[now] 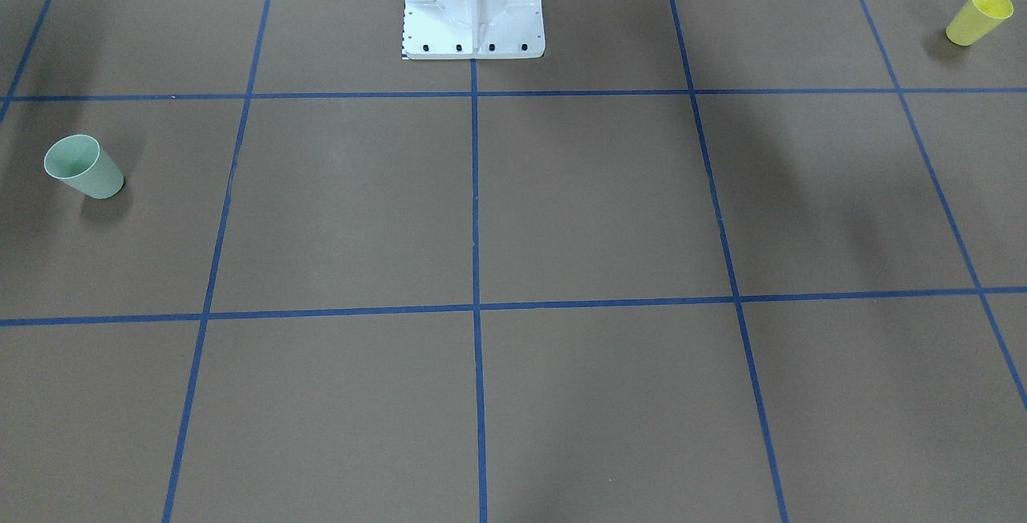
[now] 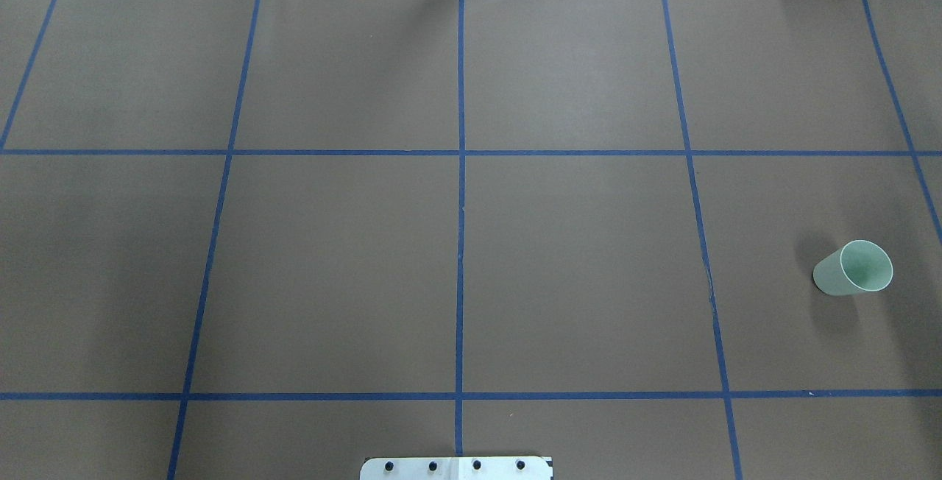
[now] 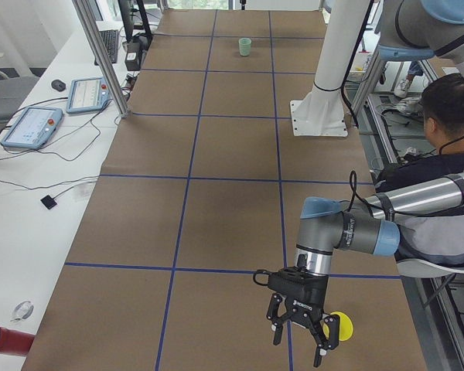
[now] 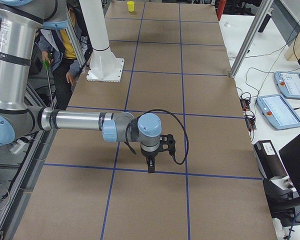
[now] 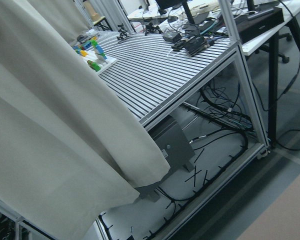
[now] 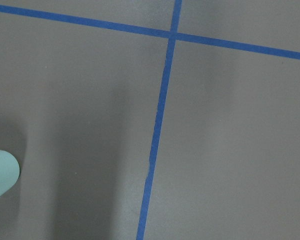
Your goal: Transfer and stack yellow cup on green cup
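Note:
The yellow cup (image 1: pixel 979 18) stands upright near the table's end on my left side. In the exterior left view my left gripper (image 3: pixel 299 346) hangs above the table right beside the yellow cup (image 3: pixel 341 325). It shows only there, and it is open. The green cup (image 2: pixel 854 268) stands upright at the right end, and its edge shows in the right wrist view (image 6: pixel 0 172). My right gripper (image 4: pixel 151 167) points down above the table. It shows only in the exterior right view, and it is open.
The robot's white base (image 1: pixel 473 10) stands at the table's middle on my side. Blue tape lines (image 2: pixel 461 244) divide the brown table cover into squares. An operator (image 3: pixel 448 116) sits beside the table near my left arm. Tablets (image 3: pixel 31 124) and cables lie on the side bench.

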`<state>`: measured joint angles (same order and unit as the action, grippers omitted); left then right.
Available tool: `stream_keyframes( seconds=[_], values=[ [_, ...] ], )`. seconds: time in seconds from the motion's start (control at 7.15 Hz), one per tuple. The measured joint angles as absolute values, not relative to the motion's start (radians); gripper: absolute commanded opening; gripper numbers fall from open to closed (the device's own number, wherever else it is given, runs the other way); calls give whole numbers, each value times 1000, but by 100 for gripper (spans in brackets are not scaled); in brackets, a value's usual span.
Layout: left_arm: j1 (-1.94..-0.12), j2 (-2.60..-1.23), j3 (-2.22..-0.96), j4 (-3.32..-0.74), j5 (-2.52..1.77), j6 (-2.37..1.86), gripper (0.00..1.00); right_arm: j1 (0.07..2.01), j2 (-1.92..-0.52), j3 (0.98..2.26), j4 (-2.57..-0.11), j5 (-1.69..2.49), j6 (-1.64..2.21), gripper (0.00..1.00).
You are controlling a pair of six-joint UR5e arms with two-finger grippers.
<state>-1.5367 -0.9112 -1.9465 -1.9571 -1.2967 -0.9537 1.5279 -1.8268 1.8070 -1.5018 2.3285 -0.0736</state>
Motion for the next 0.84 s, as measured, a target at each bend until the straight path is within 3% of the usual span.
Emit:
stream_keyframes(
  seconds=[0.84],
  values=[
    [-1269,-1151,-1945,-1085,-1242,-1652,100,1528,-1849,1807,-1502,2329,-74,100]
  ],
)
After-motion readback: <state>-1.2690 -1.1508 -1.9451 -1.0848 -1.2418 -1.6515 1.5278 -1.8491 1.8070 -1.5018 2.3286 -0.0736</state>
